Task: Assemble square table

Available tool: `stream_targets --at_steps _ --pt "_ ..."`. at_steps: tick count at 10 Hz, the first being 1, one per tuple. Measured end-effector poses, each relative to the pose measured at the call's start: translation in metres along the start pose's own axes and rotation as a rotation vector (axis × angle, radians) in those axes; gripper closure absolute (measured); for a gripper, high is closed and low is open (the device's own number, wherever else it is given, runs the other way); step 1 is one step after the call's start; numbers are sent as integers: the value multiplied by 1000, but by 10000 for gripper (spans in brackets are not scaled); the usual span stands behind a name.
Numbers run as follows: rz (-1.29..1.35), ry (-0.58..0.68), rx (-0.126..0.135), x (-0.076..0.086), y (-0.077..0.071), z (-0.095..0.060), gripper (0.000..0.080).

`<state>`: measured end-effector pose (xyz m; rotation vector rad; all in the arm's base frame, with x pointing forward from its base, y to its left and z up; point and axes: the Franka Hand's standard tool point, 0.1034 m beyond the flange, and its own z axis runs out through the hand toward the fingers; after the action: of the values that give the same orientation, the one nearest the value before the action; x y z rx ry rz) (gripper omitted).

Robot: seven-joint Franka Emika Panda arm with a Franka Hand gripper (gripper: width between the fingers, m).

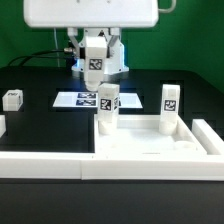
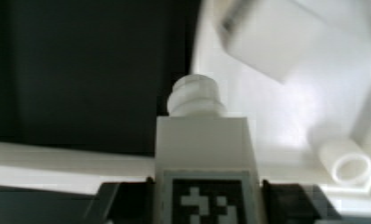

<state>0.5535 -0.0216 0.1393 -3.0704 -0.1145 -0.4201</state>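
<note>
Our claw (image 2: pixel 201 196) is clamped on a white leg (image 2: pixel 203 140), with the peg end pointing away, held up in the air near the tabletop (image 1: pixel 150 148). We see a second leg (image 1: pixel 107 108) and a third leg (image 1: pixel 170 108) standing upright at its far corners. A fourth leg (image 1: pixel 13 98) lies off on the exterior view's left.

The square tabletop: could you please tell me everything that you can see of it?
The tabletop is white and plastic-looking. It is shaped like a tray, with a raised rim around a sunken floor. It lies flat on the dark table, next to the low white wall strip; whether they touch I cannot tell. Two white tagged legs stand upright at its two far corners. The wrist view shows one round corner socket.
</note>
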Motion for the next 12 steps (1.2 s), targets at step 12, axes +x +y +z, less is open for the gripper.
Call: stream_targets --at_steps 12 --pt "16 306 1 42 -104 56 509"
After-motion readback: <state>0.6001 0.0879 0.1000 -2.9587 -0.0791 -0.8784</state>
